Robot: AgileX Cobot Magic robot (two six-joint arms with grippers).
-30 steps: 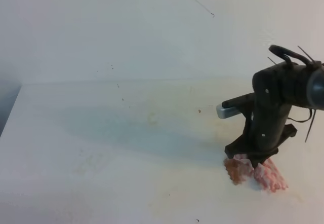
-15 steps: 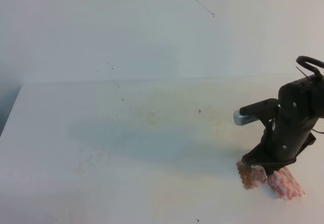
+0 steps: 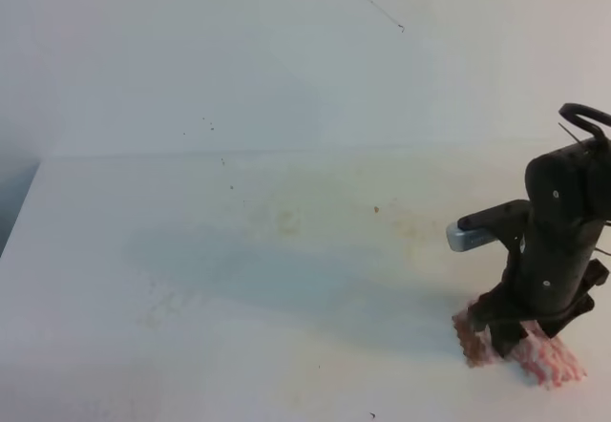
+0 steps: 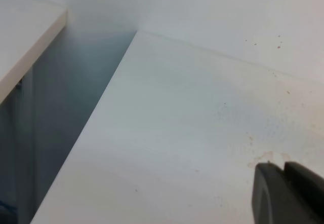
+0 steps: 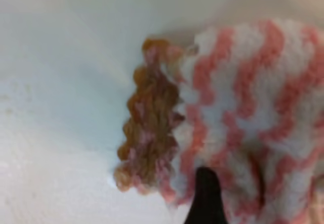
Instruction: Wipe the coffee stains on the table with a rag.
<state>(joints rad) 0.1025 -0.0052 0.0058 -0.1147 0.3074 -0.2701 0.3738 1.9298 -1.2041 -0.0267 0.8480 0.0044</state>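
Observation:
My right gripper point(image 3: 511, 338) points down at the front right of the white table point(image 3: 191, 279) and is open on the pink-and-white zigzag rag point(image 3: 552, 362), pressing it onto the surface. In the right wrist view the rag point(image 5: 243, 107) fills the right half, its left edge is soaked amber-brown, and one dark fingertip point(image 5: 205, 198) pokes into it. No amber-brown coffee blotch shows in any view. My left gripper point(image 4: 284, 193) shows only in the left wrist view, its dark fingers together and empty above the table point(image 4: 167, 133).
Faint yellowish smudges point(image 3: 284, 220) and small dark specks point(image 3: 375, 209) mark the table's middle. A plain white wall point(image 3: 286, 50) rises behind the table. In the left wrist view the table's left edge drops to a dark gap point(image 4: 76, 97) beside another white surface point(image 4: 25, 36).
My right gripper has dragged the rag to the right and toward the table's front edge. The gripper now stands more upright.

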